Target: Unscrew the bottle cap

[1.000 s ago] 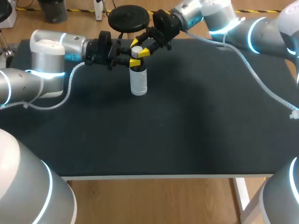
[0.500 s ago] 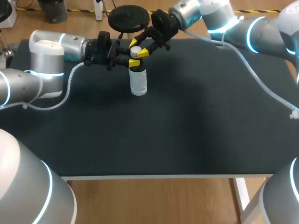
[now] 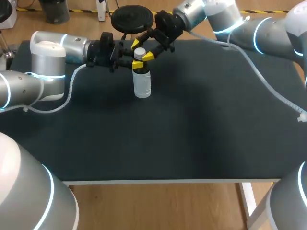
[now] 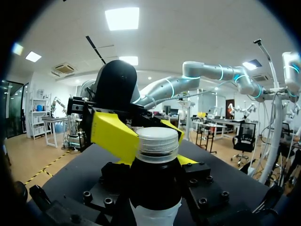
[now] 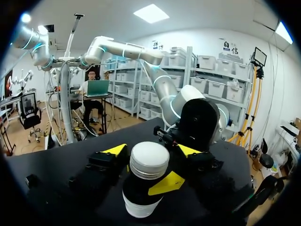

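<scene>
Two end effectors: both meet at the bottle (image 3: 142, 84), in the upper middle of the head view, a little left of centre.
Risk, cap slip: the right end effector (image 3: 142, 50) straddles the cap (image 3: 139, 51) without clamping it. If it closes off-centre, I judge the yellow tips would skate round the ribbing and turn nothing.
Risk, bottle spin: should the left end effector (image 3: 136, 63) hold the neck too lightly, the whole bottle would likely turn with the cap and the thread would not loosen.
Risk, collision: the two sets of tips sit one just above the other. A twist of the upper pair could knock the lower pair and tilt the bottle.
Risk, dropped cap: once free, the cap could fall onto the worktop (image 3: 192, 124) and roll.
Left end effector state: closed on the bottle's neck just under the cap, coming in from the frame's left.
Right end effector state: narrowly parted around the cap. The right wrist view shows a dark gap between the cap and one tip.
Bottle position: upright on the worktop, near its far edge.
Bottle look: small, dark at the shoulder, pale and translucent below, with a light label band.
Cap look: white, flat-topped, finely ribbed round its side, seated on the neck.
</scene>
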`<state>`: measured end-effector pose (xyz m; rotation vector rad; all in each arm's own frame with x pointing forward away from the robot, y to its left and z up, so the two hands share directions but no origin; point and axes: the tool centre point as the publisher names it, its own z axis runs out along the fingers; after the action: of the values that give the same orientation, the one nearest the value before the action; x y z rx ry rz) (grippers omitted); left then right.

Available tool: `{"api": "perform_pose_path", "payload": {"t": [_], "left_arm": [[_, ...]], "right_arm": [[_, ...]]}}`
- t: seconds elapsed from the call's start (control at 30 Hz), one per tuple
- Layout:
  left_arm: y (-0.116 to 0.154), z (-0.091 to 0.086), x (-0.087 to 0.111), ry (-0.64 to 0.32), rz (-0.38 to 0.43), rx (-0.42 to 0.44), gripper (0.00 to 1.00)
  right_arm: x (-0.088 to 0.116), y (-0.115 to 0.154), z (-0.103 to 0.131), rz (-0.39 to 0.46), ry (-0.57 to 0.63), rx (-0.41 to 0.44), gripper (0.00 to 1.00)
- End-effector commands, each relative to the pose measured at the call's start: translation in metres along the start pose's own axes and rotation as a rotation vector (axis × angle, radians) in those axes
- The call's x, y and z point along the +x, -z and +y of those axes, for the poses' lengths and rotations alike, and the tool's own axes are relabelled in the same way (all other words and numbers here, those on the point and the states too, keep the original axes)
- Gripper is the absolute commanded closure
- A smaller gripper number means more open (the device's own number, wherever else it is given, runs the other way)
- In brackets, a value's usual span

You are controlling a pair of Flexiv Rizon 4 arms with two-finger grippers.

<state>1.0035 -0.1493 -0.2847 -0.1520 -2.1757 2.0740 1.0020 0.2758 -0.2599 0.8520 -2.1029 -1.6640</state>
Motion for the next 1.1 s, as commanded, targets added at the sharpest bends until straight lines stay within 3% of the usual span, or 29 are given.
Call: {"api": "perform_pose_path", "payload": {"t": [0.03, 0.37, 0.73, 0.93, 1.1], "left_arm": [[0.0, 0.0, 0.001, 0.0, -0.002, -0.002, 1.0], [0.0, 0.0, 0.001, 0.0, -0.002, -0.002, 1.0], [0.0, 0.0, 0.001, 0.0, -0.002, -0.002, 1.0], [0.0, 0.0, 0.001, 0.0, -0.002, -0.002, 1.0], [0.0, 0.0, 0.001, 0.0, -0.002, -0.002, 1.0]], "right_arm": [[-0.005, 0.005, -0.001, 0.729, 0.023, -0.027, 0.0], [0.002, 0.004, 0.017, 0.479, 0.055, -0.099, 0.0], [0.005, -0.011, 0.03, 0.158, -0.017, -0.061, 0.0], [0.009, -0.009, 0.034, -0.026, -0.03, -0.073, 0.0], [0.011, -0.001, 0.034, -0.231, -0.047, -0.083, 0.0]]}}
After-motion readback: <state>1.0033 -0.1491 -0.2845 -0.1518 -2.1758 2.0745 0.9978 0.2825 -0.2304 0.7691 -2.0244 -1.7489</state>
